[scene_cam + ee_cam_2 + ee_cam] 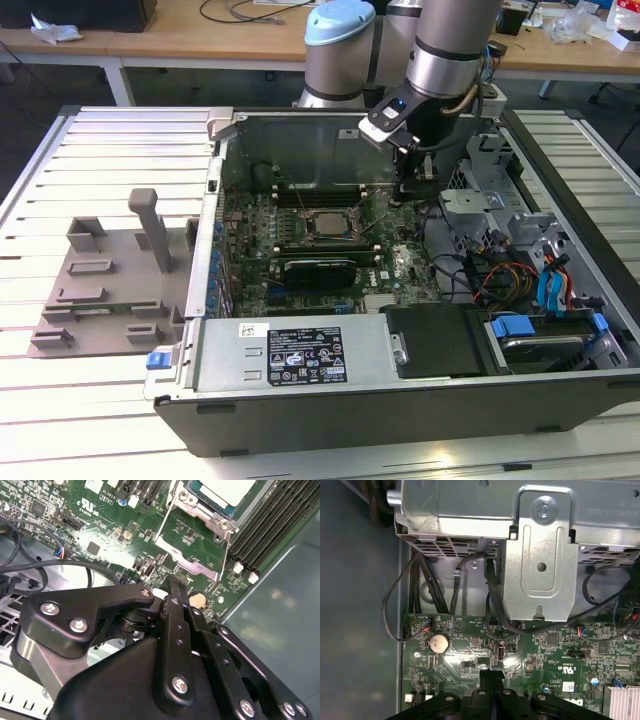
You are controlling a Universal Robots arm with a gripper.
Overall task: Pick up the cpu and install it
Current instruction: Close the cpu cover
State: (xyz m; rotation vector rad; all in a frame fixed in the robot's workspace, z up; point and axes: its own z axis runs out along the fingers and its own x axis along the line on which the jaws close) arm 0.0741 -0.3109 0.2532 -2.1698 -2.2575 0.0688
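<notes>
In the exterior view the cpu (325, 222) lies in its socket mid-board. The claw (405, 195) hangs at its 2 o'clock, pinched closed on nothing. Seating looks done, I judge. Latching is left and calls for pressure on the locking levers as well as the load frame (192, 555), which the second wrist view shows open. The first wrist view shows a coin cell (439, 642) near the claw instead.
</notes>
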